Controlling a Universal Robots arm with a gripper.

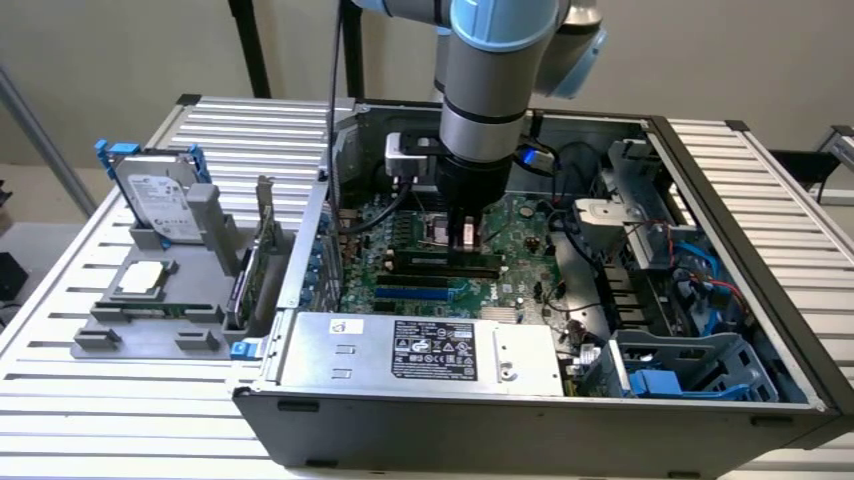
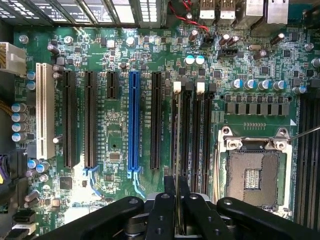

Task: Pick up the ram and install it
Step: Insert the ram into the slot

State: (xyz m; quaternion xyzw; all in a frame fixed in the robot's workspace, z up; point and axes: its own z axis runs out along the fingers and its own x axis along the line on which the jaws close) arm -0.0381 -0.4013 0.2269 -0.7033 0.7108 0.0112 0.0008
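My gripper (image 1: 465, 240) reaches down into the open computer case, just over the motherboard (image 1: 514, 235). In the wrist view the gripper (image 2: 177, 186) is shut on the ram (image 2: 177, 145). The ram shows edge-on as a thin upright strip running away from the black fingers (image 2: 165, 200). It stands in line with the black memory slot that has a white latch (image 2: 176, 87) at its far end. A second white-latched slot (image 2: 200, 88) lies beside it. I cannot tell whether the ram's lower edge touches the slot.
An empty processor socket (image 2: 252, 175) lies next to the memory slots, and long black and blue expansion slots (image 2: 133, 120) lie on the other side. The power supply (image 1: 427, 350) fills the left and middle of the case front. A grey holder (image 1: 147, 325) at the exterior view's left carries a hard drive (image 1: 160, 200), a processor (image 1: 143, 280) and an upright card (image 1: 247, 270).
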